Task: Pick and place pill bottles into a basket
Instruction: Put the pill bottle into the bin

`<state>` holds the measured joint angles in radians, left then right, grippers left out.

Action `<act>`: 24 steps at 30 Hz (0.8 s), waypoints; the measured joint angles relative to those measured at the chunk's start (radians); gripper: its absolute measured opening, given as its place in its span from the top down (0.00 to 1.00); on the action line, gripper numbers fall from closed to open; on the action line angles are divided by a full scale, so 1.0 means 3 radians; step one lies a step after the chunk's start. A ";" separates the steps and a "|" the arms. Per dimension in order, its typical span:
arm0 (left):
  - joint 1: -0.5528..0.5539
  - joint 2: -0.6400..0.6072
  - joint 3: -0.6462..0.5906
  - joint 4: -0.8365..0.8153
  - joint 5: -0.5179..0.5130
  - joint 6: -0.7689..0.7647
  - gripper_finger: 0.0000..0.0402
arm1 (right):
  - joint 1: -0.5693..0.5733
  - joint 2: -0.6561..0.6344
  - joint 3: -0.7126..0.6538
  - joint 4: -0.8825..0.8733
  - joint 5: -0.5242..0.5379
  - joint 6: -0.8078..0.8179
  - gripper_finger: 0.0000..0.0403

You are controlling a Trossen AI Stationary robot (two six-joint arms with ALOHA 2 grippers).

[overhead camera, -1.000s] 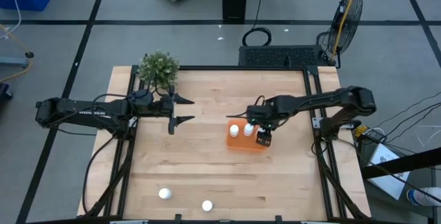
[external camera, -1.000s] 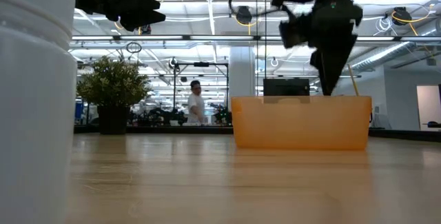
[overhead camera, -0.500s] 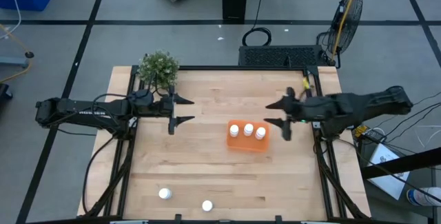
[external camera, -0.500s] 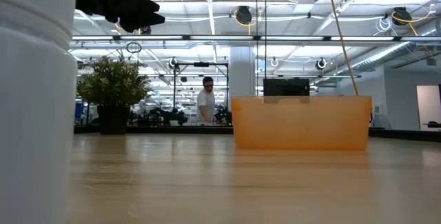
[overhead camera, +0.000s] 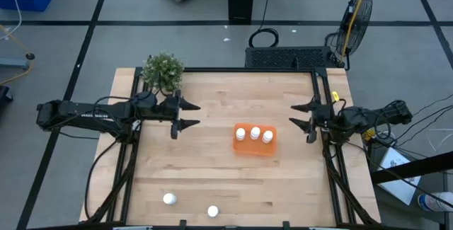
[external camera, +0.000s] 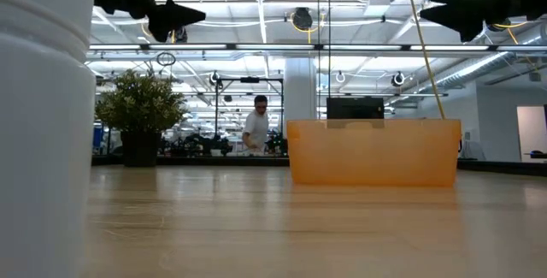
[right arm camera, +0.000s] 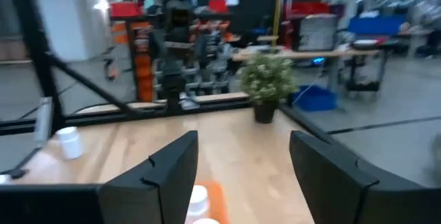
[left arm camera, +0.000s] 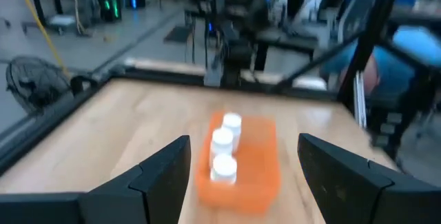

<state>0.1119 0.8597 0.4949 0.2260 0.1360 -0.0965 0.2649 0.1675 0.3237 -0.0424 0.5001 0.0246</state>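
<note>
Orange basket (overhead camera: 254, 140) sits right of centre in the high view, on the desk (overhead camera: 212, 173); you can count three pill bottles (overhead camera: 254, 133) standing in it in a row. From the low view you see only the basket's translucent front wall (external camera: 374, 152), and the bottles inside do not show through it. Two more pill bottles stand loose near the lower edge of the high view, one at (overhead camera: 168, 199) and one at (overhead camera: 212, 211), well apart from the basket. That makes five in all. One of these fills the left edge of the low view (external camera: 43, 124), cut off top and bottom, so close that you get no detail.

Left gripper (overhead camera: 190, 115) hangs over the desk left of centre, fingers spread apart, holding nothing. Right gripper (overhead camera: 306, 115) is at the desk's right edge, fingers likewise apart and empty. In the low view both show only as dark shapes cut by the top edge, left (external camera: 171, 0) and right (external camera: 453, 4).

One potted plant (overhead camera: 163, 71) stands at the desk's upper left corner. One fan (overhead camera: 354, 14) sits on the floor in the upper right. The desk is pale wood in a black frame; the floor is grey with dark lines. Behind the desk the low view shows an open hall with ceiling lights and one person (external camera: 255, 130) standing far off.
</note>
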 joint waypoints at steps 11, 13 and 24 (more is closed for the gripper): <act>-0.1190 0.0337 0.1295 -0.2191 -0.0732 0.0442 0.32 | -0.0014 -0.0245 -0.0357 0.0351 0.0184 -0.0150 0.46; -0.1439 0.0471 0.1507 -0.2524 -0.0822 0.0318 0.32 | -0.0014 -0.0245 -0.0375 0.0355 0.0297 -0.0156 0.46; -0.2515 0.1705 0.2897 -0.4167 -0.1061 -0.0888 0.32 | -0.0014 -0.0244 -0.0379 0.0680 0.0428 -0.0338 0.46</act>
<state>-0.6425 1.3712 1.3640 -1.0242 -0.1823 -0.3629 0.2607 0.0944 0.2100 0.1615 0.6285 -0.0769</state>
